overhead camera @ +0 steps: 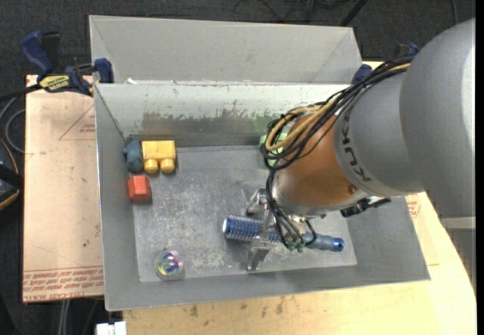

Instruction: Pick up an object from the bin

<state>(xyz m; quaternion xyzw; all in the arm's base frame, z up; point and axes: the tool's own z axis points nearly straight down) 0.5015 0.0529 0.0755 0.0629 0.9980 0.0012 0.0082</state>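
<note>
gripper (257,231) low in the bin (219,110), lower centre of the frame, slightly right of the middle. the arm comes in from the right and its big grey body covers the upper right of the picture. an orange wrist cover (306,175) sits just above the gripper, with a bundle of dark and yellow cables (302,120) looping over its top.

jaws spread, not clamped. one metal finger (254,256) stands on the lower side of a blue brush (240,229), the other on its upper side, so the gripper straddles it. cannot tell if either finger touches the brush.

the brush lies flat on the bin floor, roughly level across the frame. its bristled head pokes out to the left of the gripper. its smooth blue handle runs out to the right, under the wrist, ending near the lower right of the floor.

a green item (272,134) is half hidden behind the cables near the back wall; kind not clear.

well apart, at the left of the floor:
- yellow block (159,156) with two round studs, by the back wall
- small blue-grey piece (134,156) touching its left side
- red cube (139,188) just below those two
- shiny clear ball (169,264) alone in the lower left corner
</note>
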